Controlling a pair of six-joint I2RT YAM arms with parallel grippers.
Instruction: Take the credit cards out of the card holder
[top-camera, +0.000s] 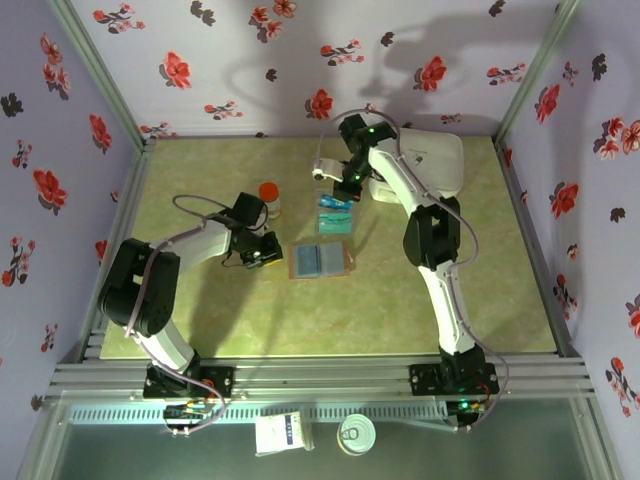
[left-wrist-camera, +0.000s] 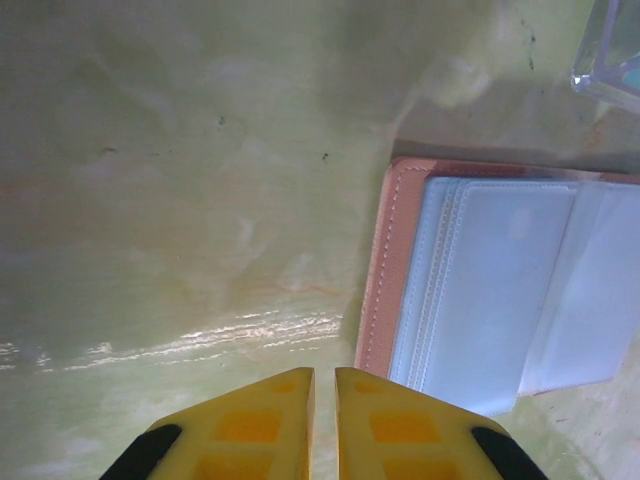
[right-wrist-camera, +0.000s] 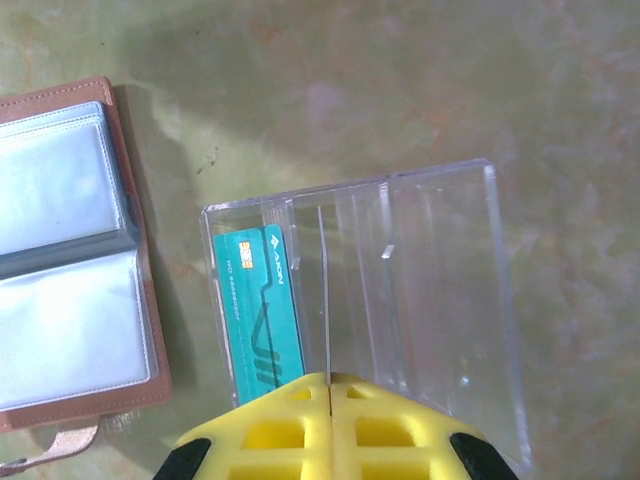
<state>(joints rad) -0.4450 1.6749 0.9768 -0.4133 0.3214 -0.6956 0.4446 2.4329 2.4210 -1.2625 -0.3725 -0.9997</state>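
Card holder (top-camera: 320, 260) open flat mid-table, long axis 9-to-3 in top view. Left gripper (left-wrist-camera: 323, 378) just beside its 9 o'clock edge, jaws narrow, empty. Right gripper (right-wrist-camera: 329, 385) pinched closed over clear tray (right-wrist-camera: 440, 200); teal credit card (right-wrist-camera: 262, 310) inside. We judge left arm nearer

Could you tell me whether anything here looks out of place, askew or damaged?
Nothing stands out. The card holder lies open and flat on the table, and a teal card sits squarely in the end slot of the clear tray beside it. No spill or damage is visible.
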